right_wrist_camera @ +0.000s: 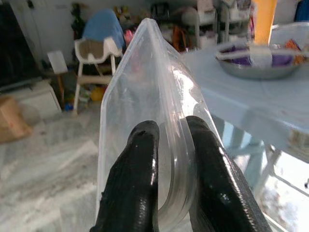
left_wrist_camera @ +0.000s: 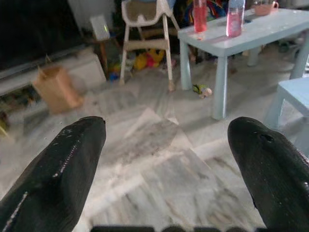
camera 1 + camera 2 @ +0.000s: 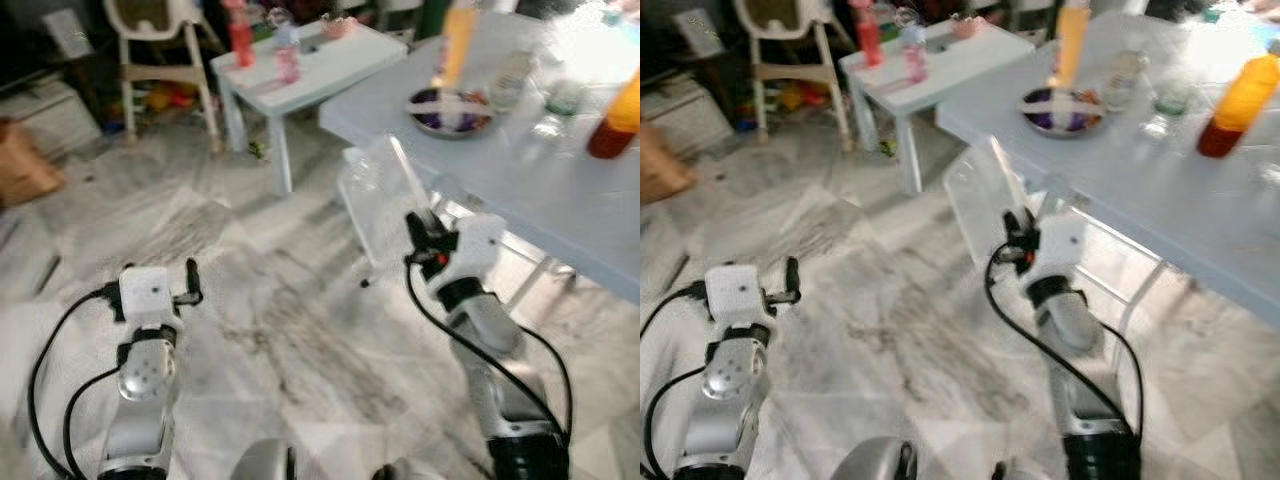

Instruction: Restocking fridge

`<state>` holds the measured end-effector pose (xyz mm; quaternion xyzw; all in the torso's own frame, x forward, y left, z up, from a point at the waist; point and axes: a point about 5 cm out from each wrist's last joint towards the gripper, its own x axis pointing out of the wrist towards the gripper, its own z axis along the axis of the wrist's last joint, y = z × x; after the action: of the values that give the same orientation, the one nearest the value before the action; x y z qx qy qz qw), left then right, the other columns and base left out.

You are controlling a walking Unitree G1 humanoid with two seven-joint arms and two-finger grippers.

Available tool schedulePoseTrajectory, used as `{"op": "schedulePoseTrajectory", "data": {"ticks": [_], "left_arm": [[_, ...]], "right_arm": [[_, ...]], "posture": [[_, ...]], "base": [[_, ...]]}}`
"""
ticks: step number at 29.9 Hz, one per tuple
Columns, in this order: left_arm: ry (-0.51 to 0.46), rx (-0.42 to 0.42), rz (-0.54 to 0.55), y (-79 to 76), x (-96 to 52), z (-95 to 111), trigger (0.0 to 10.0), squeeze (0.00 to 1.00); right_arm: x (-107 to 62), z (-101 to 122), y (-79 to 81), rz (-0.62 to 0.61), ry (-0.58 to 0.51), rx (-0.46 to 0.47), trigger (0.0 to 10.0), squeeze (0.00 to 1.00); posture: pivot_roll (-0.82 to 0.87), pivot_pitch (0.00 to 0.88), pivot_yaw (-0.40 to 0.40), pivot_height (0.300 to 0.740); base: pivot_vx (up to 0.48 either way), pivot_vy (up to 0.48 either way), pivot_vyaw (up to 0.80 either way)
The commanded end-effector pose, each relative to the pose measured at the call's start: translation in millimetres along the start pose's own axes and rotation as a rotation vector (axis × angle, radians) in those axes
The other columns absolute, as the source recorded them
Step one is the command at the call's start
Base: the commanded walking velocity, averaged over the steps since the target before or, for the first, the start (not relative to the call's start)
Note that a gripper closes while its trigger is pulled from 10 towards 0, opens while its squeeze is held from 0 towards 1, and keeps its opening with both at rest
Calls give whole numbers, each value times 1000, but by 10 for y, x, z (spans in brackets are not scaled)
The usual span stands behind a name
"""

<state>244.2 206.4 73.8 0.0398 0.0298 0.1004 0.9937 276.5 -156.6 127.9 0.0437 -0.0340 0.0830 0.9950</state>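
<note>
A large table (image 3: 520,190) stands ahead on the right, with a bowl (image 3: 450,110) near its left edge, a tall orange bottle (image 3: 457,40) just behind the bowl, and another bottle (image 3: 615,125) farther right. A small table (image 3: 310,70) stands to its left, farther back, bearing two bottles (image 3: 240,35). A high chair (image 3: 160,50) stands left of that, a paper bag (image 3: 25,165) farther left on the floor (image 3: 270,300).

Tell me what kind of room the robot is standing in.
Most likely a family living or dining area at home: a child's high chair by the wall, a small light-blue table with drink bottles, and a larger table holding a bowl, all on marble-look tile.
</note>
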Motion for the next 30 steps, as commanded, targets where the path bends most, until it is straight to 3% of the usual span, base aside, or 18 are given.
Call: {"op": "schedulePoseTrajectory", "data": {"ticks": [1, 7, 11, 19, 25, 30], "left_arm": [[1, -49, 34, 102, -82, -8, 10000, 0], [9, -62, 49, 72, -132, -31, 10000, 0], [-12, -54, -16, -46, -24, 28, 10000, 0], [-36, -82, -22, -132, 130, 102, 10000, 0], [-50, -74, -68, -262, 161, 91, 10000, 0], [-87, -37, -117, -344, 217, 170, 10000, 0]], "right_arm": [[-23, 26, 35, -2, -9, 40, 10000, 0], [19, -11, 133, -31, -17, 63, 10000, 0], [112, 50, 168, 9, -48, 15, 10000, 0], [186, 81, 86, 10, -43, 2, 10000, 0], [311, 31, 200, 63, -41, -10, 10000, 0], [393, 72, 258, 75, -69, -12, 10000, 0]], "posture": [[56, 37, 39, 740], [77, 29, 41, 740], [73, 20, 44, 740], [73, 0, -5, 740], [89, 0, -26, 740], [84, 0, 17, 740]], "base": [[0, 0, 750], [0, 0, 756], [0, 0, 755], [0, 0, 755], [0, 0, 756], [0, 0, 756]]}}
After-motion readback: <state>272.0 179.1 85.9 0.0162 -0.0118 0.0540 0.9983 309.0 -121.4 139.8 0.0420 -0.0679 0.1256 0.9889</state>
